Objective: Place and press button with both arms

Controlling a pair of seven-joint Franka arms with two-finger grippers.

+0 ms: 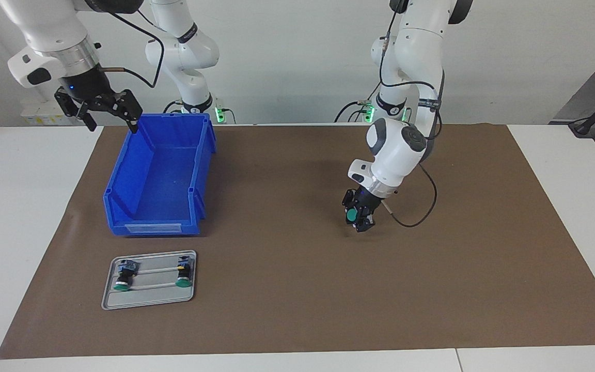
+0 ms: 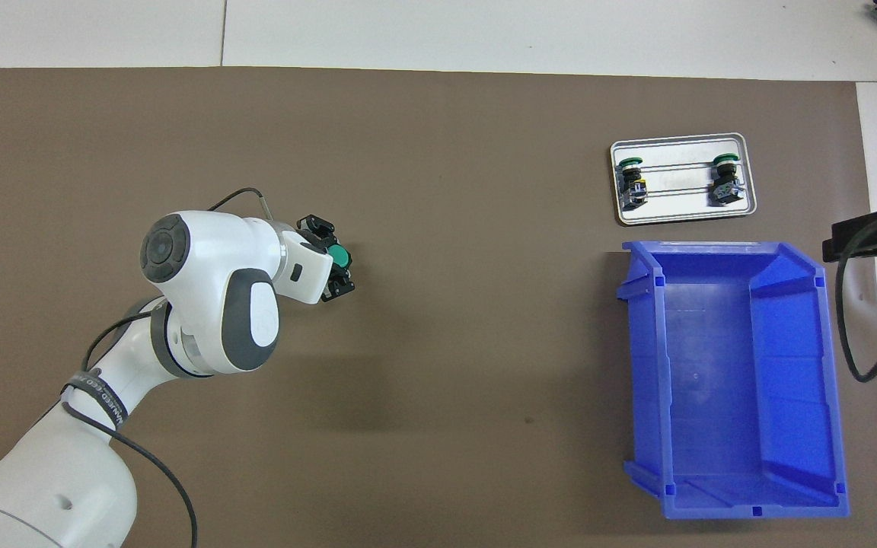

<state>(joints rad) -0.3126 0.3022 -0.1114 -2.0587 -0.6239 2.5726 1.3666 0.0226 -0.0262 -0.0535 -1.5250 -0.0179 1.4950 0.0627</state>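
- While the left arm [image 1: 406, 103] bends down from the upper right of the facing view, its left gripper [image 1: 358, 213] hangs low over the brown mat [image 1: 297, 289], right of centre in the frame, and its fingers are clamped on the button [image 1: 352, 213], whose green cap faces the frame's left.
- At the upper left of this view the right arm [image 1: 49, 36] holds the right gripper [image 1: 110, 118] in the air with its fingers spread apart and nothing between them, above the blue bin's [image 1: 159, 175] upper left corner.
- Below the bin, in the lower left of the frame, a grey tray [image 1: 149, 299] carries two more green-capped buttons [image 1: 124, 276], lying apart from each other, caps toward the bottom edge.
- Seen in the overhead view, the left arm [image 2: 202, 304] rises from the lower left corner, and the left gripper [image 2: 334, 260] sits left of centre with the button [image 2: 340, 256] gripped between its fingers, the green cap showing just past the wrist.
- Only a dark piece of the right gripper [image 2: 876, 236] shows at the right edge of this view, beside the bin's [image 2: 735, 502] upper right corner; its fingers cannot be read here.
- Toward the upper right of the frame the tray [image 2: 680, 217] lies just above the bin, with its two buttons [image 2: 631, 183] near its two short ends.
- Both tray and bin rest on the mat [image 2: 438, 152].
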